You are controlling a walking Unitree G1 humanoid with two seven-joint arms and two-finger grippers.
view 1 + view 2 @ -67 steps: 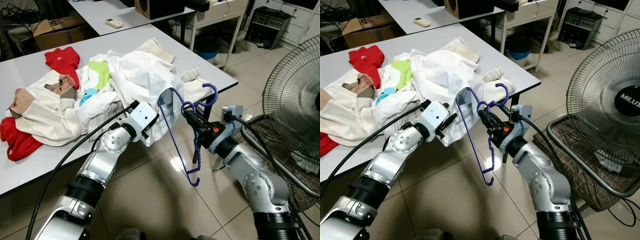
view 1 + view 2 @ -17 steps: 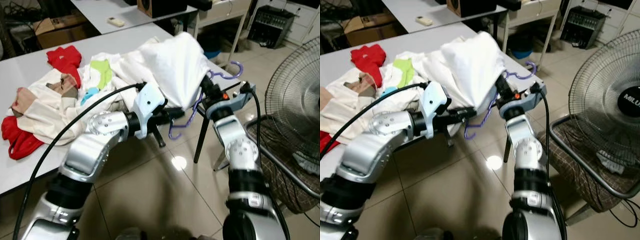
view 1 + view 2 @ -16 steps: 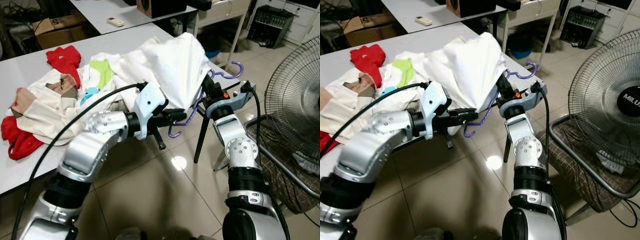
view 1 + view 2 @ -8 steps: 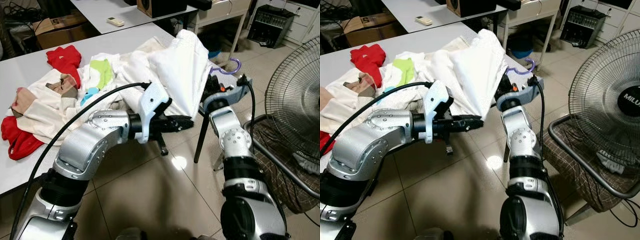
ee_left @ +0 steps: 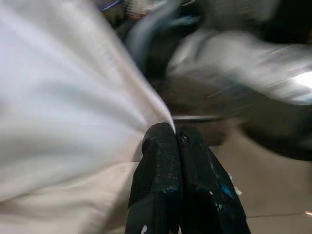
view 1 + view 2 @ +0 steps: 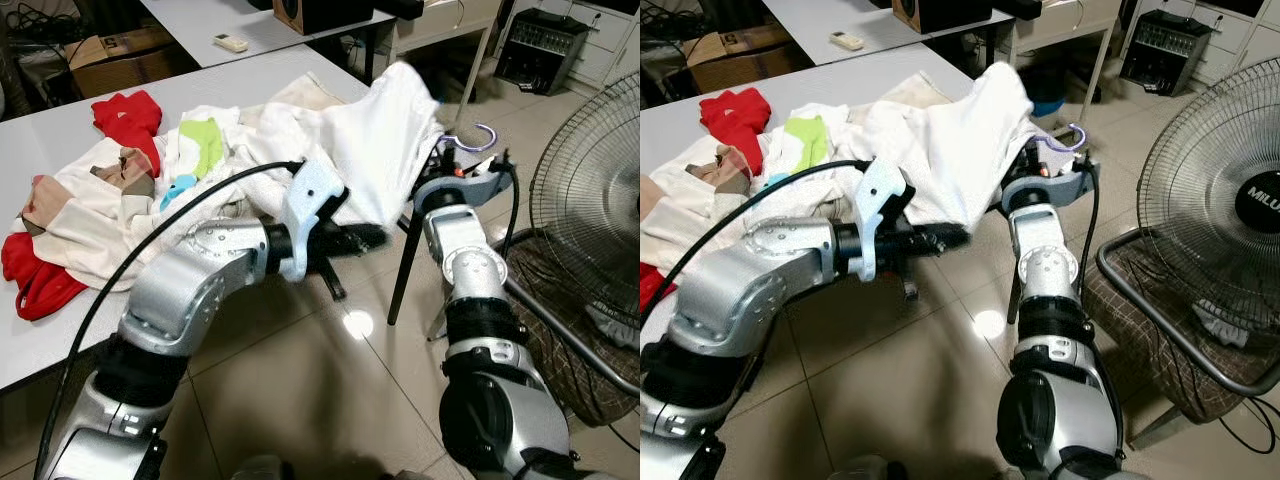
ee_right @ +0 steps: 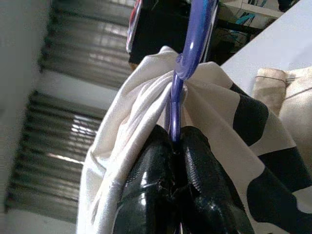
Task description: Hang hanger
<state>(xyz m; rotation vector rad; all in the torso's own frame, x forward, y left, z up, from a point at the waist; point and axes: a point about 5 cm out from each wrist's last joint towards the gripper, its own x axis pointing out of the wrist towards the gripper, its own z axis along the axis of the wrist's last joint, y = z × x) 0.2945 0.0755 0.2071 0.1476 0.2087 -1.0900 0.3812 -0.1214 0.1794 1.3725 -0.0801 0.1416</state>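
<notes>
Since half a second ago I'm swinging the white garment (image 6: 385,150) rightward; right gripper (image 7: 175,141) is clamping the purple hanger (image 7: 187,58), left gripper (image 5: 174,130) is pinching hem—I'm keeping tension even.

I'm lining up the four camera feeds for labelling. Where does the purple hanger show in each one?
Left eye view: hanger, its hook poking out right of the white shirt, above the right gripper.
Right eye view: hook at the same spot beside the shirt.
Left wrist view: too blurred to tell; left gripper pinches white cloth.
Right wrist view: purple rod rising from the right gripper.
Shared landmark: the white shirt.
</notes>
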